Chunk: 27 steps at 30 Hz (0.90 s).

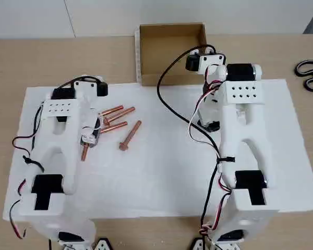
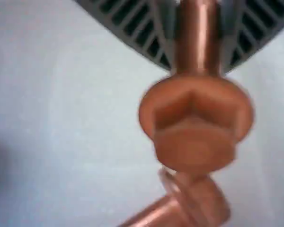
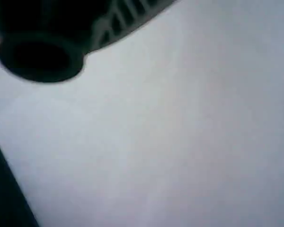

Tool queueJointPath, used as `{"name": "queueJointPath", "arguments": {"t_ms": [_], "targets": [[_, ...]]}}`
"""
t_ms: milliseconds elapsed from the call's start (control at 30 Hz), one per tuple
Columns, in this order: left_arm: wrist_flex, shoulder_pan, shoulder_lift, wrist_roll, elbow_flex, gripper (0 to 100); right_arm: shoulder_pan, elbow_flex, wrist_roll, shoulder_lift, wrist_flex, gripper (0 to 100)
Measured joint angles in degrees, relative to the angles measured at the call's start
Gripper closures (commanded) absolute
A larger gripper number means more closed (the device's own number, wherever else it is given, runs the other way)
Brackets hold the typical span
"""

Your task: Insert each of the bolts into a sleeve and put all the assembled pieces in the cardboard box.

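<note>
In the left wrist view, my left gripper [image 2: 196,28] is shut on the shaft of a copper bolt [image 2: 195,124], whose hex head points toward the camera. From above, this gripper [image 1: 87,139] sits low over the white sheet with the bolt [image 1: 84,152] sticking out toward the front. Several loose copper bolts [image 1: 121,121] lie just to its right, and one [image 2: 189,208] lies right under the held bolt. My right gripper [image 3: 61,28] is shut on a black sleeve [image 3: 40,59], whose open end is visible. It hangs above the sheet under the right arm [image 1: 208,125]. The cardboard box [image 1: 139,52] stands open at the back.
A white foam sheet [image 1: 161,177] covers the table under both arms. Black scissors [image 1: 310,73] lie on the bare wood at the far right. Black cables [image 1: 169,104] run from the right arm across the sheet in front of the box.
</note>
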Motion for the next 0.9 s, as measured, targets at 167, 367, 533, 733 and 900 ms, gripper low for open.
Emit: {"name": "queueJointPath", "arguments": {"t_ms": [167,367,533,733,900], "targets": [[0.0,3.0,-0.1,0.3,2.5,99,0.0,0.0,0.0,0.0,-0.3,99.4],[-0.1,3.3,-0.1,0.4,3.4,89,0.0,0.0,0.0,0.0,-0.3,99.4],[-2.2,3.3,-0.5,0.5,6.3,89,0.0,0.0,0.0,0.0,-0.3,99.4],[-6.5,3.3,-0.5,0.5,7.9,89,0.0,0.0,0.0,0.0,-0.3,99.4],[-7.4,3.3,-0.6,0.5,7.9,89,0.0,0.0,0.0,0.0,-0.3,99.4]]}}
